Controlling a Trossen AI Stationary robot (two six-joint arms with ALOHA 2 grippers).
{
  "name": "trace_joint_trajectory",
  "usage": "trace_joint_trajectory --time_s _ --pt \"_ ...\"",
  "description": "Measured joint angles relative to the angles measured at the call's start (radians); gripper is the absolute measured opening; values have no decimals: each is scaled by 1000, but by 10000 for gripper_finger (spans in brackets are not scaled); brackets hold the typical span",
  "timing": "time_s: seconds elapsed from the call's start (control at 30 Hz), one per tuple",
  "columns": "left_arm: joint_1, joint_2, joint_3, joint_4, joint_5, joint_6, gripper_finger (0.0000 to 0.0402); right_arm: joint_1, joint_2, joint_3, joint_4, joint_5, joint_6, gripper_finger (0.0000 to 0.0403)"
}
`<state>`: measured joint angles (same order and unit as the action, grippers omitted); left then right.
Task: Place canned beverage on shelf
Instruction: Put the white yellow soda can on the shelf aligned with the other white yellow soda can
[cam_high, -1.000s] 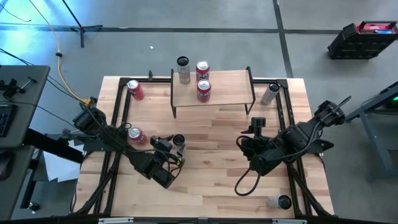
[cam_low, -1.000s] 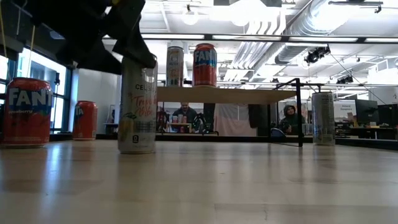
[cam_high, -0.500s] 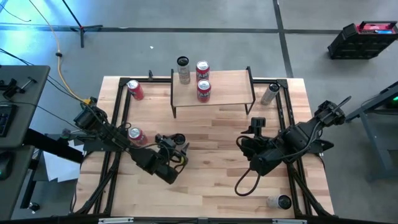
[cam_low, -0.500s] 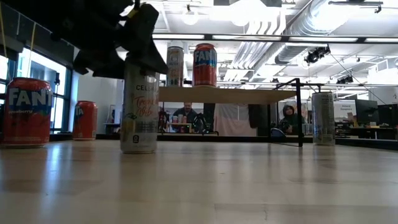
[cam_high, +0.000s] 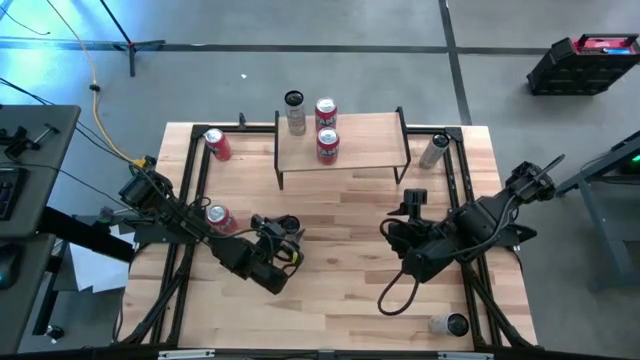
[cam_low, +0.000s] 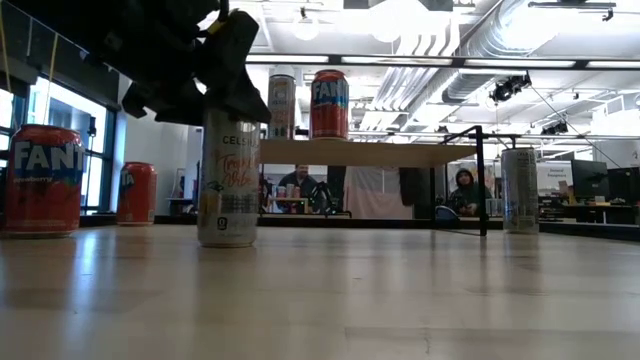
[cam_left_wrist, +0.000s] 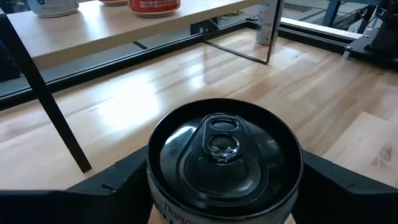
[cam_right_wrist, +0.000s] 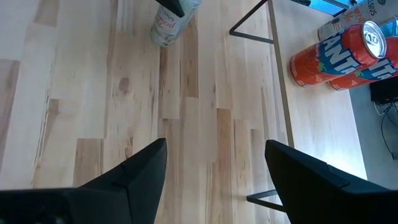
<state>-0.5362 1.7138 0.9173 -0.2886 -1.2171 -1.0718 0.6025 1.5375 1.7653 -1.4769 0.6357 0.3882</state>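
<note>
L tool (cam_left_wrist: 224, 186) straddles upright can (cam_left_wrist: 224, 155); open tabletop (cam_high: 340, 240) toward shelf (cam_high: 345, 150)

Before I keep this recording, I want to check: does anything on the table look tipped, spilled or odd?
Nothing stands out. The silver can under the left hand stands upright on the table, the cans on the shelf are upright too, and nothing is spilled. The right hand waits, open.

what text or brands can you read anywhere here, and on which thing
"FANT": big red can at the table's edge, low view.
"FAN": red can on the shelf.
"CELSI": tall pale can under the left claw; script below too blurred.
"ANTA": red can, right wrist view.
</note>
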Motion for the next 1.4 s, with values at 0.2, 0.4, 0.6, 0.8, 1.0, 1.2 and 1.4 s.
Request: trace_joint_trajectory --time_s 0.2,0.4,0.6,0.8,1.0,1.2,1.4 --pt "0 0 0 3 -1 -17 243 0 0 0 0 0 0 256" --pt "0 -54 0 9 15 24 246 0 0 0 0 0 -4 256" --pt "31 -187 0 43 69 197 246 10 0 0 -1 -18 -3 256" --pt "60 -324 0 99 197 422 246 23 0 0 -1 -24 -3 256" --pt "117 -461 0 202 386 659 246 22 0 0 -2 -27 -28 256" --pt "213 -611 0 231 592 886 246 11 -9 0 -6 -14 -110 256" --pt "371 -730 0 194 744 1038 246 -43 -20 0 30 44 -220 256"
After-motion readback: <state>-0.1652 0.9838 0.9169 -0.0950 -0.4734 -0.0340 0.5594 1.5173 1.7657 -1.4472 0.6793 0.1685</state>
